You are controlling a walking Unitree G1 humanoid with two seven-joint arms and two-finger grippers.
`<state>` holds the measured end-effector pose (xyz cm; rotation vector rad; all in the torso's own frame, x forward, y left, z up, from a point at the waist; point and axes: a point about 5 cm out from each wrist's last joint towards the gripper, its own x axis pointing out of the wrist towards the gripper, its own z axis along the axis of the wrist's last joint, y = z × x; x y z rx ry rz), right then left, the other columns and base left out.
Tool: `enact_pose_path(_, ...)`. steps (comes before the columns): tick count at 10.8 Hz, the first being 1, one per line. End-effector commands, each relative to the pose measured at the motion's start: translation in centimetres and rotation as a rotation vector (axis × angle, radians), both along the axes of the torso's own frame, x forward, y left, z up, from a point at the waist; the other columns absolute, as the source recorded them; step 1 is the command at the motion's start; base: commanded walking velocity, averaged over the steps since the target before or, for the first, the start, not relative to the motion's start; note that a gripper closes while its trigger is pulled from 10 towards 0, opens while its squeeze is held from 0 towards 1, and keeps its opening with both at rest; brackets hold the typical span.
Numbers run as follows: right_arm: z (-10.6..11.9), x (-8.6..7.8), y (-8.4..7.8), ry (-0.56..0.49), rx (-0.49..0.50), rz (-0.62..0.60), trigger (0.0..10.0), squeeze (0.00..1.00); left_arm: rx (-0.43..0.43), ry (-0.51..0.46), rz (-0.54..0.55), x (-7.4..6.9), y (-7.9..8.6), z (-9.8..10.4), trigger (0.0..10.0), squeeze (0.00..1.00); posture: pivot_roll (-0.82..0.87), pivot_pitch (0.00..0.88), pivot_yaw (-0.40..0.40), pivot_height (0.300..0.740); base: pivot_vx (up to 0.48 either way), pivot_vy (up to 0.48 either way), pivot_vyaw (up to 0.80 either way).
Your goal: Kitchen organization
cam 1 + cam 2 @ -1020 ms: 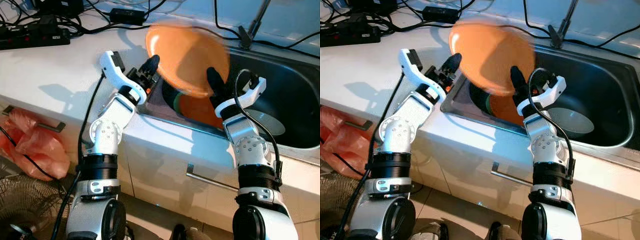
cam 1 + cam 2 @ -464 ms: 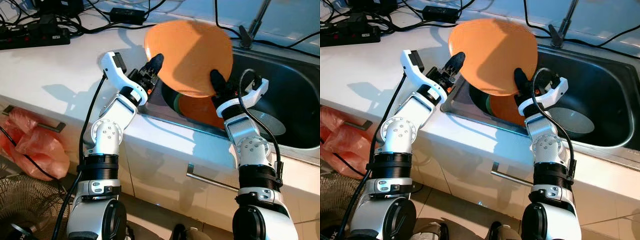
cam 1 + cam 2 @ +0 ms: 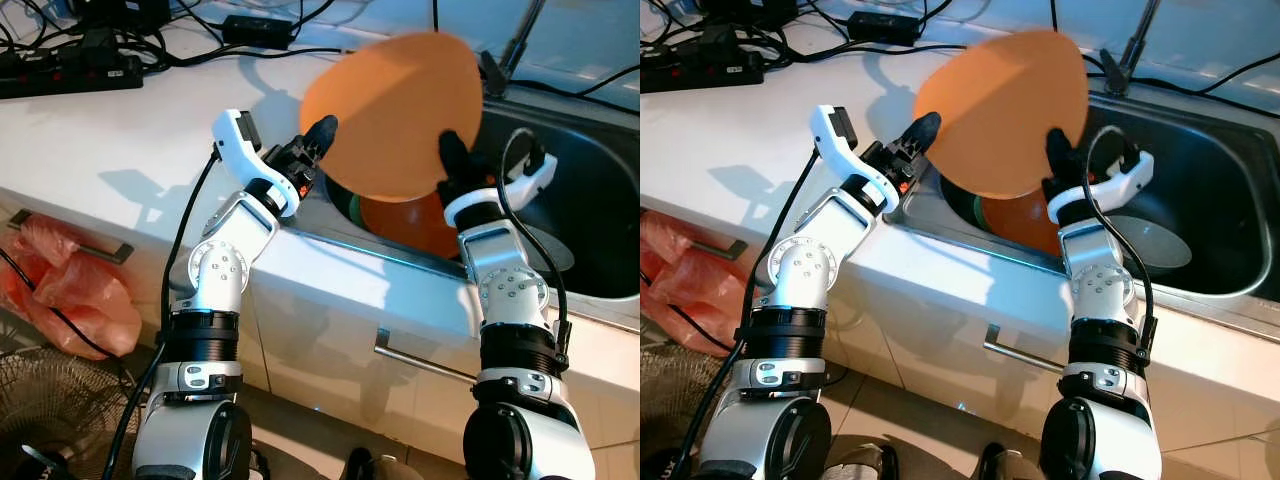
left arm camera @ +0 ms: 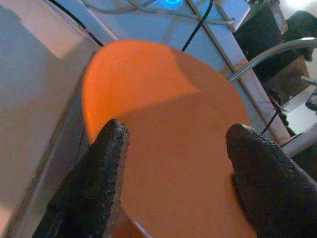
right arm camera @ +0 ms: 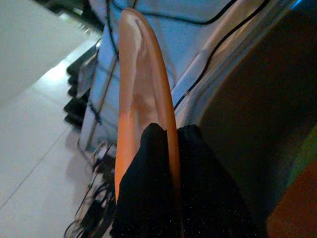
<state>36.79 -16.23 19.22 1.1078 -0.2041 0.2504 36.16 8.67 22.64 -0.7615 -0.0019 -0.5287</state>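
right gripper (image 3: pixel 455 165): pinching the rim of the orange plate (image 3: pixel 395 115), lifted above the sink's (image 3: pixel 590 200) left end
left gripper (image 3: pixel 320 135): fingers spread, just beside the plate

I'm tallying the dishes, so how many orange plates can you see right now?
2. One orange plate is pinched at its rim by the right gripper above the sink; another orange plate lies below, partly hidden. More may be hidden.

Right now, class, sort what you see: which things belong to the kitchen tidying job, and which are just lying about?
Part of the job:
orange plate, pinched at its rim by the right gripper
left gripper, at the plate's other edge
orange dish in the sink
grey plate in the sink

Lying about:
cables on the counter
pink bag
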Motion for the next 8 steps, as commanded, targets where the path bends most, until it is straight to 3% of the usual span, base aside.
enact_pose_path(1, 1.1, 0.1, -1.3, -0.037, 0.029, -0.076, 0.0, 0.0, 0.03, -0.005, -0.017, -0.1, -0.4, 0.0, 10.0, 0.0, 0.03, 0.125, -0.03, 0.74, 0.0, 0.0, 0.0)
enact_pose_path(4, 1.0, 0.2, -3.5, -0.016, 0.133, -0.193, 0.0, 0.0, 0.045, -0.008, -0.017, -0.1, -0.5, -0.1, 10.0, 0.0, 0.03, 0.125, -0.032, 0.74, 0.0, 0.0, 0.0)
enact_pose_path(5, 0.8, 0.2, -4.1, -0.003, 0.126, -0.237, 0.0, 0.0, 0.057, -0.009, -0.016, -0.1, -0.5, -0.1, 10.0, 0.0, 0.03, 0.126, -0.032, 0.74, 0.0, 0.0, 0.0)
enact_pose_path(7, 0.0, 0.2, -4.7, 0.045, 0.012, -0.295, 0.0, 0.0, 0.143, -0.023, -0.008, -0.2, -0.4, -0.4, 10.0, 0.0, 0.03, 0.127, -0.034, 0.74, 0.0, 0.0, 0.0)
enact_pose_path(8, -0.3, 0.2, -4.6, 0.066, -0.102, -0.314, 8.4, 0.0, 0.291, -0.053, 0.027, 0.0, 0.1, -0.8, 10.0, 0.0, 0.03, 0.13, -0.034, 0.74, 0.0, 0.0, 0.0)
